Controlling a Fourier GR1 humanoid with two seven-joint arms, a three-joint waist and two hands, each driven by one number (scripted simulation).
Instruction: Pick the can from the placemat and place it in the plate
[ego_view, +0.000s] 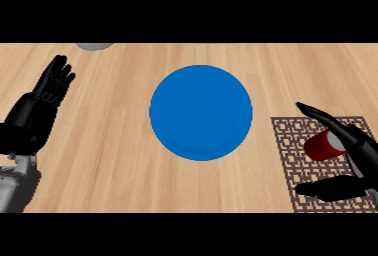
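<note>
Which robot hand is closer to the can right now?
Right. The right robot hand brackets the can on the placemat, fingers on its far side, thumb on the near side. The left robot hand rests open at the far left, beside the plate.

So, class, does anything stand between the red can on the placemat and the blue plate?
Nothing visible does. Only bare wooden counter lies between the red cylindrical can on the brown lattice placemat and the round blue plate.

Bright even light, plate (201, 112) shaded darker along lower rim
</note>
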